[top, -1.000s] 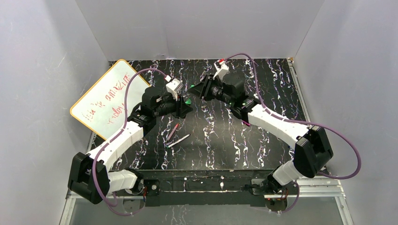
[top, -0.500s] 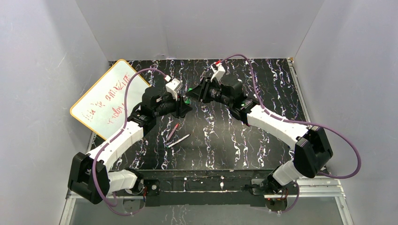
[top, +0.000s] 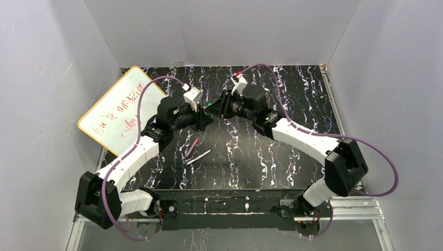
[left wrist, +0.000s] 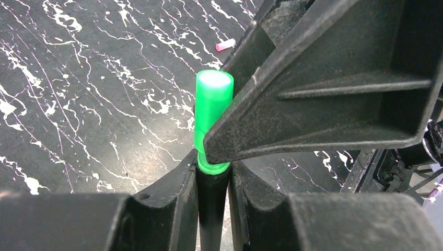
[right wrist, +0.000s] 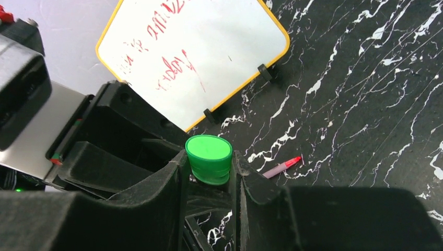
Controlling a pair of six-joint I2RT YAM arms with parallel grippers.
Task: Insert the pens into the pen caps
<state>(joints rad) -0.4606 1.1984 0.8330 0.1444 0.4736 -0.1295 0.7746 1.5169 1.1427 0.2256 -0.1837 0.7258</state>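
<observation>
Worktop (top: 292,89): black, marble-patterned.
Left pincer (left wrist: 213,167): grips black pen (left wrist: 212,209).
Right pincer (right wrist: 209,162): grips green cap (right wrist: 209,149).
Handling: likely light, rigid, slick; hold sides.

Table (top: 292,157), black marble-patterned top. On it:
- yellow-rimmed whiteboard (top: 117,107) with red scribbles, at ten o'clock
- magenta pen (top: 191,147) and white-grey pen (top: 199,157), side by side, at eight o'clock of centre
- pale pink cap (left wrist: 225,45), lying alone; position unclear
</observation>
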